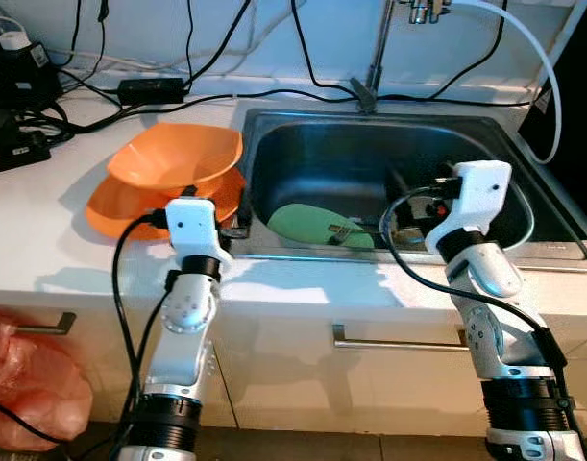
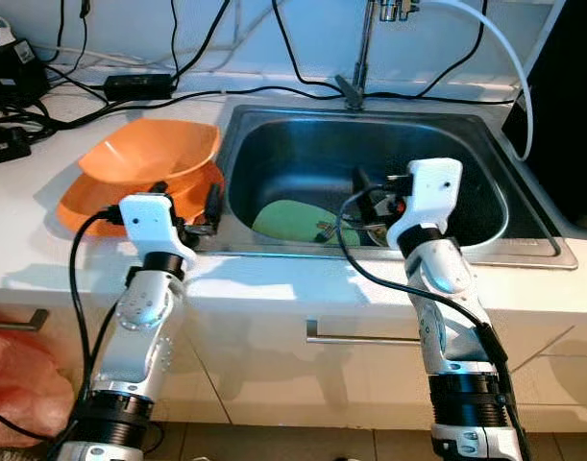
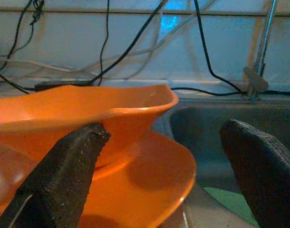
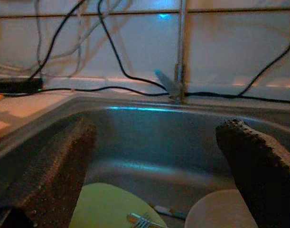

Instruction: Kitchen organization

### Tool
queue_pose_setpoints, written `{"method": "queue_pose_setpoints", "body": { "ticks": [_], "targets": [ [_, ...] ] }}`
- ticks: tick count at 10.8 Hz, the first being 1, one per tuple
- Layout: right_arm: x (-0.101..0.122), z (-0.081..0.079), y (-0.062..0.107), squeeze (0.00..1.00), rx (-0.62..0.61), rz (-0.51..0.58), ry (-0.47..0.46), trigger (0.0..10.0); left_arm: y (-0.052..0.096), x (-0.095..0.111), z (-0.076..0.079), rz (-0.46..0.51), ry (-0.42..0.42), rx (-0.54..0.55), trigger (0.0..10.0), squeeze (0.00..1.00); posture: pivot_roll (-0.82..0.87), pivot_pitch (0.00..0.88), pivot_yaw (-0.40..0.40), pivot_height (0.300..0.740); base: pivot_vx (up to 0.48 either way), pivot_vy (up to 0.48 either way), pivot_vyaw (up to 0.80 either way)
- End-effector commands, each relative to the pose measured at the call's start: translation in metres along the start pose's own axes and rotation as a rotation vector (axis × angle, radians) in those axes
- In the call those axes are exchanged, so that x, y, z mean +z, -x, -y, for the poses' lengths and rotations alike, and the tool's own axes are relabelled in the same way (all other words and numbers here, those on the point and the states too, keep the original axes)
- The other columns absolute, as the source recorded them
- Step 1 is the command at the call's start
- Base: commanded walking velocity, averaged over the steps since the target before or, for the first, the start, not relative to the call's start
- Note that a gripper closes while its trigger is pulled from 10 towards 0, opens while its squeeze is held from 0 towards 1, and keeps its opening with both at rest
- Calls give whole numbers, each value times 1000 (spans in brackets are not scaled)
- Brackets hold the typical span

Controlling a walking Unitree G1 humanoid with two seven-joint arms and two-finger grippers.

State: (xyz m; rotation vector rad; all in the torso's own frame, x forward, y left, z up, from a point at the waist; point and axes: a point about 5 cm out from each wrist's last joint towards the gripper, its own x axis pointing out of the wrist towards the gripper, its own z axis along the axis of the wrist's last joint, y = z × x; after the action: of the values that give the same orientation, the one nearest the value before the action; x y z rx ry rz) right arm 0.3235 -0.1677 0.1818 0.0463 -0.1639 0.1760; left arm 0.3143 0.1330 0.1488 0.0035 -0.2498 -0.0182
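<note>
Beside the sink (image 1: pixel 524 252), orange bowls (image 1: pixel 168 173), no legible writing

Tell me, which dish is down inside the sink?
The green plate, lying in the sink with a fork on it. The orange bowls sit stacked on the counter.

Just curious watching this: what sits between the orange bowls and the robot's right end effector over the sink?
In the left eye view, between the orange bowls and the right end effector lie the sink rim and a green plate holding a fork.
</note>
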Motion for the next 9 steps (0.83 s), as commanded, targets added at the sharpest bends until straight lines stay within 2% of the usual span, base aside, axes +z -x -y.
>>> {"method": "queue_pose_setpoints", "body": {
  "ticks": [1, 3, 5, 8, 9],
  "targets": [
    [-3, 4, 1, 949, -27, -3, -14, 10000, -6, 10, -2, 35, -11, 2, 10000, 0, 12, 10, 2, 740, 0, 0, 0],
    [0, 6, -1, 945, -4, -6, 11, 10000, -9, 9, 2, 23, 14, -4, 10000, 0, 0, 15, -27, 740, 0, 0, 0],
    [4, 9, -2, 945, 28, -11, 20, 10000, -3, 9, 17, 14, 78, -41, 10000, 0, -4, 2, -66, 740, 0, 0, 0],
    [2, -2, 7, 941, 252, -91, -13, 10000, -1, 29, 26, 80, 95, -100, 10000, 0, -11, 0, -81, 740, 0, 0, 0],
    [2, -4, 9, 933, 296, -103, -22, 10000, -4, 39, 22, 120, 92, -52, 10000, 0, -12, 0, -85, 740, 0, 0, 0]
  ]
}}
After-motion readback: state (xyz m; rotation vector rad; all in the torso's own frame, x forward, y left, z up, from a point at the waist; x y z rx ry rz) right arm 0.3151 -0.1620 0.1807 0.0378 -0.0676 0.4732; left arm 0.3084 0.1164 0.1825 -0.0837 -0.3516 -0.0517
